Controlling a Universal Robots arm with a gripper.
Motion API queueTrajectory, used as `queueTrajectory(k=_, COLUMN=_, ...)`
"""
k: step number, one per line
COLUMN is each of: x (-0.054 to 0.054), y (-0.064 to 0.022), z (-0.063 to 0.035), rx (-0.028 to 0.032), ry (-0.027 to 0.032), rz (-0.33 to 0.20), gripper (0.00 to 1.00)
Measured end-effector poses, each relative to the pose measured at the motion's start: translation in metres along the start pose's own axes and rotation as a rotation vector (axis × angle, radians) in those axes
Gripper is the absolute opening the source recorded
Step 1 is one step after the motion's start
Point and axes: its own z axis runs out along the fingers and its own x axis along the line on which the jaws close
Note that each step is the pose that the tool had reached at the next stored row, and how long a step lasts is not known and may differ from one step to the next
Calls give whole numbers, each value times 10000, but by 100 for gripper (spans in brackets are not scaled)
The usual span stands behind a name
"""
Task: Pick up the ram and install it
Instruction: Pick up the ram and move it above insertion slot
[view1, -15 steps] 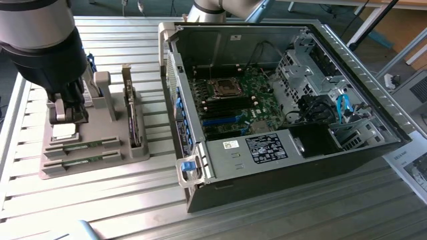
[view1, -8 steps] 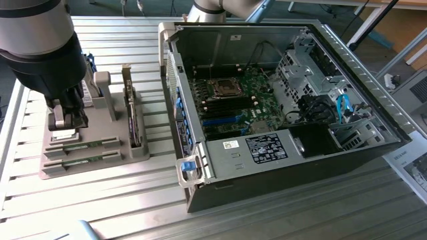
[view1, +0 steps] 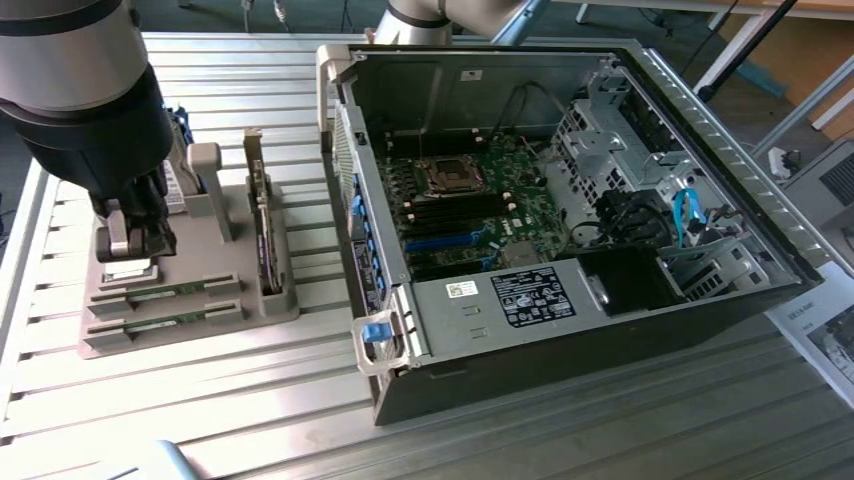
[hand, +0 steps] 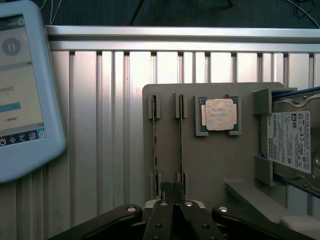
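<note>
Black claw (hand: 172, 192), jaws together on nothing visible, hovers at the holder's (hand: 210, 165) edge, by one end of the ram (hand: 180, 145) slotted in the holder. Another stick (hand: 154, 145) fills the holder's next slot; a chip (hand: 218, 115) sits in its recess.

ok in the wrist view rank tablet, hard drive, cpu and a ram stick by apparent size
1. tablet, cut off at the edge
2. hard drive, also cut off
3. cpu
4. ram stick, seen edge-on
</note>
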Motion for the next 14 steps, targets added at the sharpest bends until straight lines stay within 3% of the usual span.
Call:
queueTrajectory(k=4, x=0, y=0, z=0, rx=0, ry=0, rz=0, gripper=11)
queueTrajectory(k=7, x=0, y=0, z=0, rx=0, ry=0, rz=0, gripper=24)
queueTrajectory(k=14, x=0, y=0, z=0, rx=-3, ry=4, rz=-131, gripper=24)
